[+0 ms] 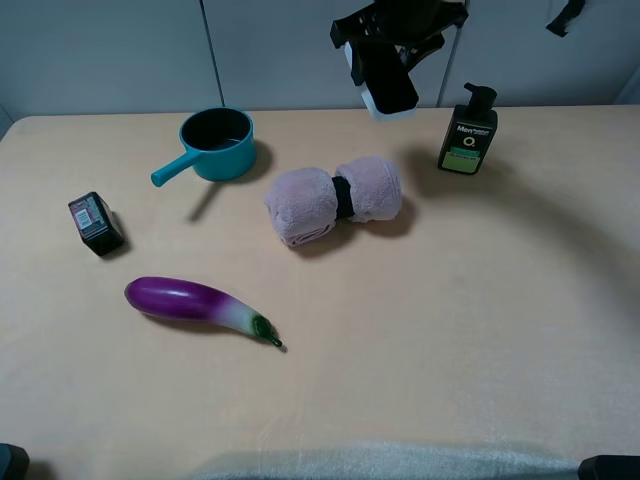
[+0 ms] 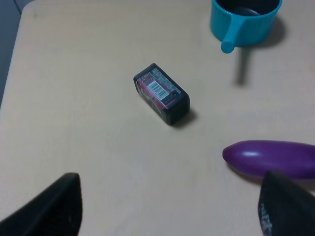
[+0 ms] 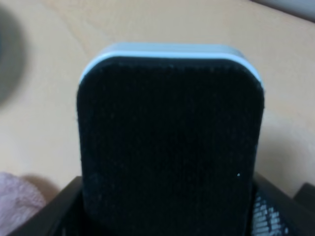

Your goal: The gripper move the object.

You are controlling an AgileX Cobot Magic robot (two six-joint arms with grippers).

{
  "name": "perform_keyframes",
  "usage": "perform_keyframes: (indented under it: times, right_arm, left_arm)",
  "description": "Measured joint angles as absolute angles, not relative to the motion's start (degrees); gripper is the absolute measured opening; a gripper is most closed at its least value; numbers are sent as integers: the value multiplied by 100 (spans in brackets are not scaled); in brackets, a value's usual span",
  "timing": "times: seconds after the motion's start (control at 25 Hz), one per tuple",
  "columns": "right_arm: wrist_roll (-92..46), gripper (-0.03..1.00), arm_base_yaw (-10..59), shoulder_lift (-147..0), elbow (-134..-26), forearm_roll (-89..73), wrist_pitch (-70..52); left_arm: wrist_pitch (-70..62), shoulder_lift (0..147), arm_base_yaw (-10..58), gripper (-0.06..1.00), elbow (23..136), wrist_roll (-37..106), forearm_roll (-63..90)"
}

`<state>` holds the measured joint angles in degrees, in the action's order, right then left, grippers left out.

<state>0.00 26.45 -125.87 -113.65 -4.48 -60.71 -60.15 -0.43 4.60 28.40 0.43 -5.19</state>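
The object (image 1: pixel 388 85) is a flat block with a black felt top and a white base. My right gripper (image 1: pixel 392 45) is shut on it and holds it in the air above the far side of the table, between the pink towel roll and the pump bottle. In the right wrist view the object (image 3: pixel 170 142) fills the frame, with dark fingers (image 3: pixel 66 209) at its sides. My left gripper (image 2: pixel 170 206) is open and empty, hovering over the table's left part near the small black box. It does not show in the exterior high view.
A teal pot (image 1: pixel 217 143) with a handle stands at the back left. The small black labelled box (image 1: pixel 95 222) lies at the left. A purple eggplant (image 1: pixel 195 302) lies at the front left. A rolled pink towel (image 1: pixel 335 200) lies mid-table. A dark pump bottle (image 1: pixel 468 130) stands at the back right.
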Motion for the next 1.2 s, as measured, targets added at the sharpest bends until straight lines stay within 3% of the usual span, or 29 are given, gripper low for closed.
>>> perform_keyframes:
  times: [1.2]
  right_arm:
    - [-1891,46,2645,-13911,-11966,-740,-5674]
  left_arm:
    - [-6015,-48,460,79,2840,43,-519]
